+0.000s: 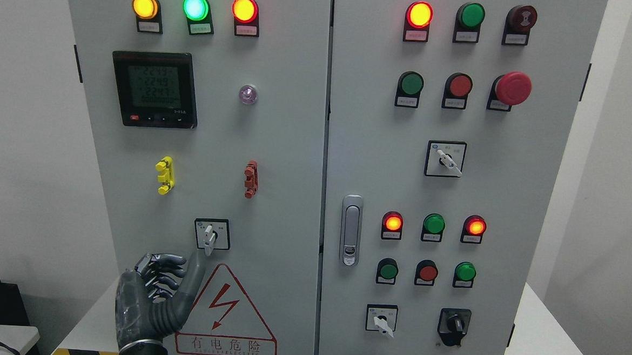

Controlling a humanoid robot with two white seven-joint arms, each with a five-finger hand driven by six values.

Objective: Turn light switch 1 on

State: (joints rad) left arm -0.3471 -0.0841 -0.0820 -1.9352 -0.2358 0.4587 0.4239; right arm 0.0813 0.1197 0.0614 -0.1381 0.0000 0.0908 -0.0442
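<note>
Here the left hand [158,293] is raised at the lower left of the cabinet's left door [274,143], fingers curled in and holding nothing, with the thumb stretched up so its tip sits just under the lever of the rotary selector switch [212,235]. That switch, on a square plate above the high-voltage warning triangle [225,313], looks like the target, though its label is too small to read. The step in hand is the final approach; no grip is made. Next the thumb alone must push the lever round. Room is ample: bare door panel lies all around the switch, and the yellow terminal clip [164,175] and red terminal clip [250,179] sit well above. The right hand is not seen.
</note>
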